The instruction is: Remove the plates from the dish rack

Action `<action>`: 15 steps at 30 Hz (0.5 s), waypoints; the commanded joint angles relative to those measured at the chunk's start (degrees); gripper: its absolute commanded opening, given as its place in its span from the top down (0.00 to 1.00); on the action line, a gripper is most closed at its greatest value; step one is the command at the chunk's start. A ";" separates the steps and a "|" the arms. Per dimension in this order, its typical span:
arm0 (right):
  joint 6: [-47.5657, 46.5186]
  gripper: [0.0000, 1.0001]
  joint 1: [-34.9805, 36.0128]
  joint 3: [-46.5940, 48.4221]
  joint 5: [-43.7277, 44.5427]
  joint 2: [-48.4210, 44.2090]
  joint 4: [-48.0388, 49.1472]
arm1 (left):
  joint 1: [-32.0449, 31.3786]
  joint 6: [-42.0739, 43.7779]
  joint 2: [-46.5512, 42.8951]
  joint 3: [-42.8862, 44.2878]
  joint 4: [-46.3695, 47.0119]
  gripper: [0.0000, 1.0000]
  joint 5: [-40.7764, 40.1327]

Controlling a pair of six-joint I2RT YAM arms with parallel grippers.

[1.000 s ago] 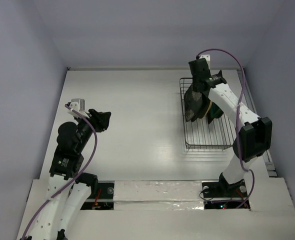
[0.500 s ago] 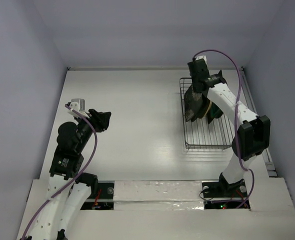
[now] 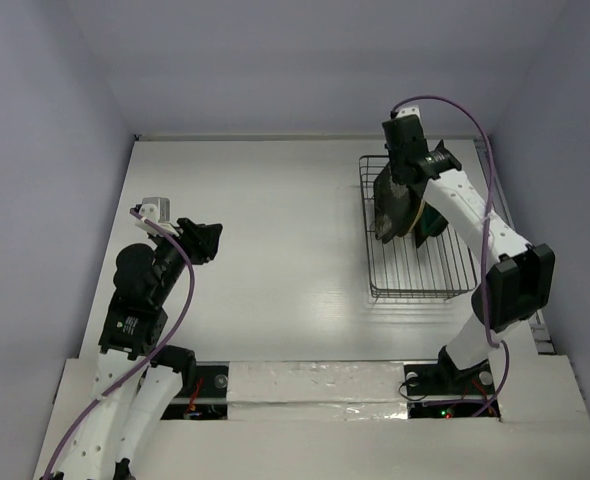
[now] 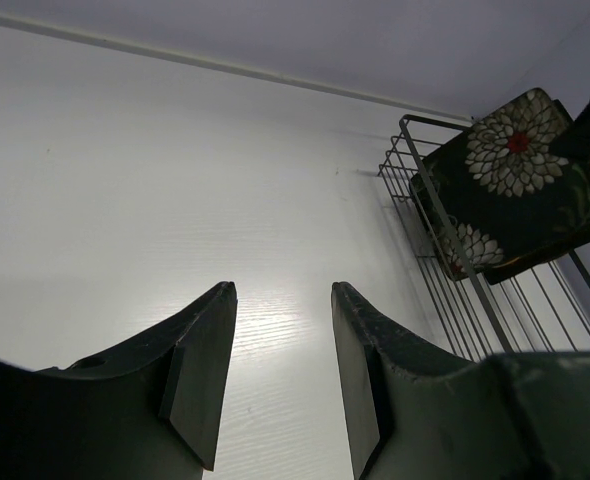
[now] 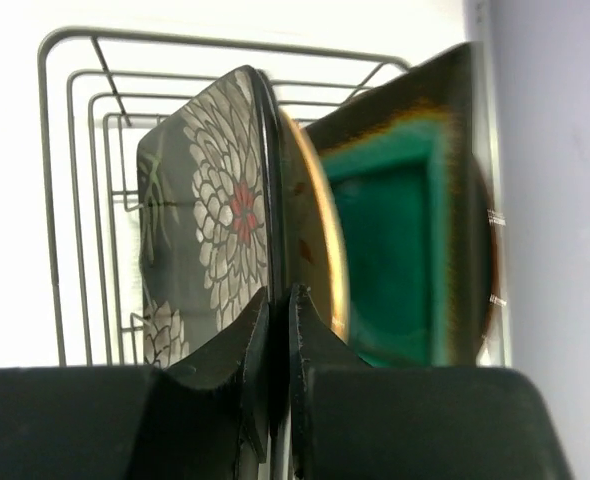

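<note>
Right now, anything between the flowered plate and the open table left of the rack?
Only the left wall of the dish rack: the flowered plate, pinched at its rim by the right gripper, must lift over it. Nothing visible on the table beyond.

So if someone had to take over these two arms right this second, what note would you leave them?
Right gripper: shut on the edge of the black flowered plate, which stands in the dish rack.
Left gripper: open, empty, over the left of the table, away from the rack.
Beside the flowered plate stand a cream plate and a teal-centred plate; a fourth I cannot make out.
Done: grip taken; no plate is out yet.
Left: lift this one out, set it on the table, then the others.
</note>
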 commanded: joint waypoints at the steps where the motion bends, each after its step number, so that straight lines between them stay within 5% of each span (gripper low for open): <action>1: 0.70 1.00 1.25 5.53 4.91 -8.85 5.32 | 0.25 0.40 -0.32 0.98 2.04 0.60 0.61; 10: 2.63 1.00 2.30 7.73 4.91 -13.43 4.17 | 0.78 0.32 -0.14 0.98 2.12 0.60 0.70; 15: 5.53 1.00 4.15 7.12 -2.10 -17.56 7.50 | 0.78 0.23 0.12 1.07 2.12 0.60 0.70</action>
